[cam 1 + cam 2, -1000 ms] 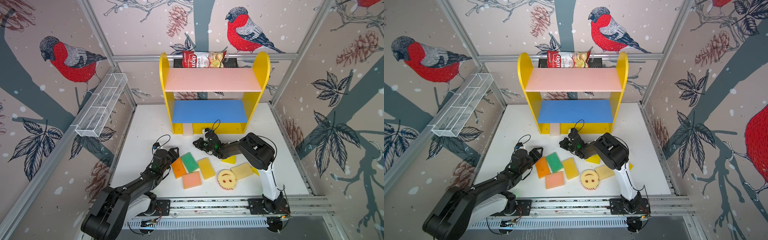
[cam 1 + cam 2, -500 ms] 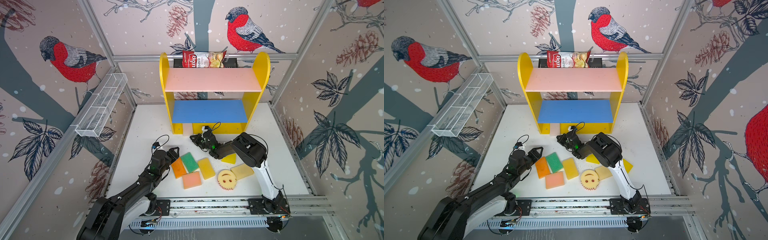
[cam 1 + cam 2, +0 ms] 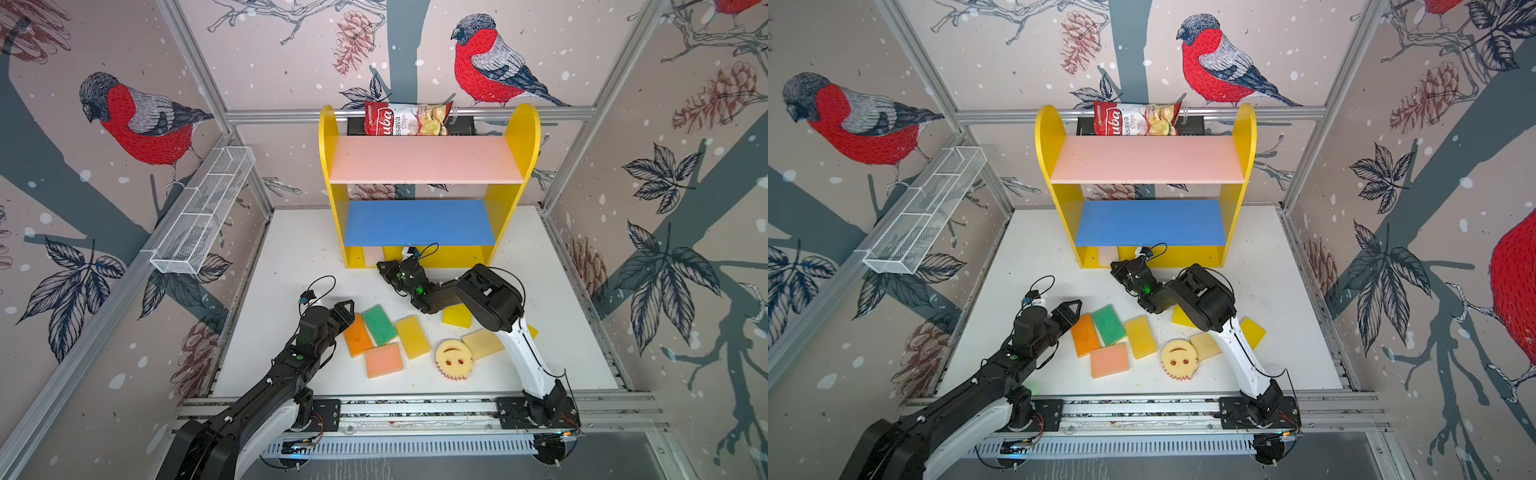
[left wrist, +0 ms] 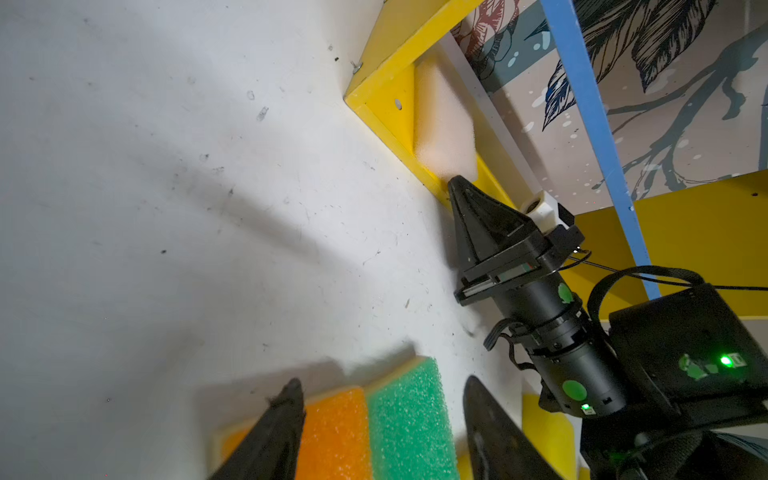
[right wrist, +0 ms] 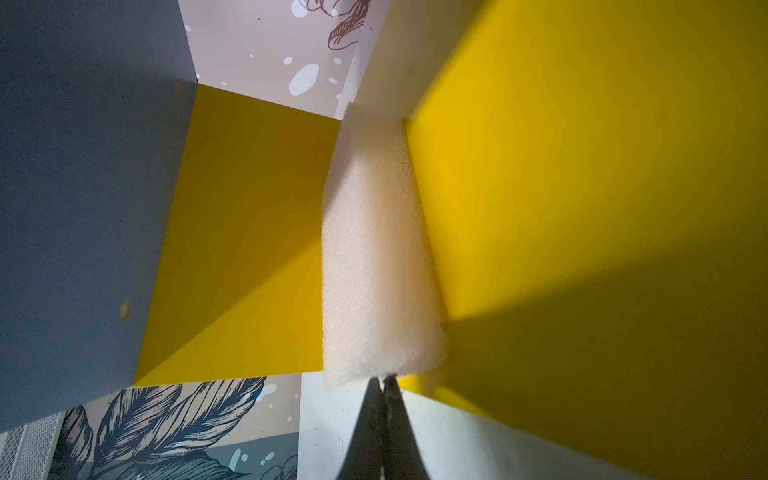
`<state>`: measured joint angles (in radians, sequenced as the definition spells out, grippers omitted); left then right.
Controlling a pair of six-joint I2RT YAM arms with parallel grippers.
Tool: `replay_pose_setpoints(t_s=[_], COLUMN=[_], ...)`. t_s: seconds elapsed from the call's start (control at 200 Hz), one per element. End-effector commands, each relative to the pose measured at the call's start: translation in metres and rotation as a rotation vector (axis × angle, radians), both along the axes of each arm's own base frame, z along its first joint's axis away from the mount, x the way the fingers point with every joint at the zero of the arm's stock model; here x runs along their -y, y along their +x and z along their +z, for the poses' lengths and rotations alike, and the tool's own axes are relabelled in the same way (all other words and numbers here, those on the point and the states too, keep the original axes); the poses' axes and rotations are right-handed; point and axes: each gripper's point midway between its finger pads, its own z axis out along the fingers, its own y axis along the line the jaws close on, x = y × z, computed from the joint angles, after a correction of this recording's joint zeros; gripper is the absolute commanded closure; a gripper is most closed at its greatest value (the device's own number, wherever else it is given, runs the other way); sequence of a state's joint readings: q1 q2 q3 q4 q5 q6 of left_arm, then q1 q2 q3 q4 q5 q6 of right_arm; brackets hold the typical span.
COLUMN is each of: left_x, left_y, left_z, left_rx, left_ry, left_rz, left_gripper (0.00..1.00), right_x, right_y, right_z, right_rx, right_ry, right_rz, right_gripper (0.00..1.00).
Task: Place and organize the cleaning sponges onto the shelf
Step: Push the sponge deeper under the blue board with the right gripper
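Shut and empty, the right hand [image 5: 382,384] touches the near end of the cream sponge [image 5: 374,257], which lies flat in the bottom left of the shelf [image 3: 424,160], its long axis pointing away, while the left hand [image 4: 380,386] is half wide.

Shelf [image 3: 525,137] upright: yellow rounded sides, pink upper board, blue middle board. Pale cream sponge [image 4: 444,124] lies flat at the shelf's bottom level, near one side panel. Lying flat before the shelf: orange sponge [image 3: 356,341], green sponge [image 3: 379,325], yellow sponge [image 3: 412,336], peach sponge [image 3: 383,360], beige sponge [image 3: 482,344], round smiley sponge [image 3: 453,359]; second yellow sponge [image 3: 457,316] and third yellow sponge [image 3: 1252,332] partly hidden.
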<state>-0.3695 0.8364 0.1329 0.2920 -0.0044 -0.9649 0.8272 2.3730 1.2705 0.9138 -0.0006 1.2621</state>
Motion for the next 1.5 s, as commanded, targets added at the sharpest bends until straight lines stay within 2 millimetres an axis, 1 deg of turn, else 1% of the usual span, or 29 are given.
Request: replay_pose_setpoints(t_s=[0.0, 0.5, 0.815, 0.951, 1.056, 1.126, 1.246, 1.316, 1.386, 1.496], left_x=[-0.003, -0.002, -0.003, -0.004, -0.003, -0.003, -0.005, -0.005, -0.007, -0.007], left_y=[0.000, 0.000, -0.002, -0.002, -0.003, -0.004, -0.003, 0.000, 0.005, 0.013], left_z=[-0.003, -0.006, -0.007, -0.006, -0.006, -0.006, -0.007, -0.003, 0.002, 0.010], left_rx=[-0.003, -0.014, -0.019, -0.018, -0.019, -0.021, -0.021, -0.010, -0.003, 0.014], left_ry=[0.023, 0.026, 0.030, 0.028, 0.025, 0.026, 0.040, 0.057, 0.079, 0.106], left_rz=[0.005, 0.001, 0.003, 0.004, -0.001, -0.001, 0.003, 0.006, 0.012, 0.014], left_gripper=[0.39, 0.39, 0.39, 0.39, 0.39, 0.39, 0.39, 0.39, 0.38, 0.37], right_x=[0.011, -0.007, -0.020, -0.019, -0.007, 0.005, 0.026, 0.039, 0.057, 0.087], right_y=[-0.011, -0.016, -0.017, -0.021, -0.025, -0.029, -0.038, -0.044, -0.052, -0.063], right_z=[-0.051, -0.060, -0.059, -0.061, -0.058, -0.053, -0.032, -0.021, -0.010, 0.014], right_rx=[-0.107, -0.104, -0.075, -0.078, -0.075, -0.052, 0.003, 0.031, 0.070, 0.141], right_ry=[-0.153, -0.180, -0.204, -0.209, -0.218, -0.252, -0.305, -0.357, -0.408, -0.464], right_rz=[-0.012, 0.036, 0.063, 0.070, 0.074, 0.076, 0.094, 0.117, 0.129, 0.114], right_gripper=[0.97, 0.97, 0.97, 0.97, 0.96, 0.96, 0.95, 0.94, 0.94, 0.94])
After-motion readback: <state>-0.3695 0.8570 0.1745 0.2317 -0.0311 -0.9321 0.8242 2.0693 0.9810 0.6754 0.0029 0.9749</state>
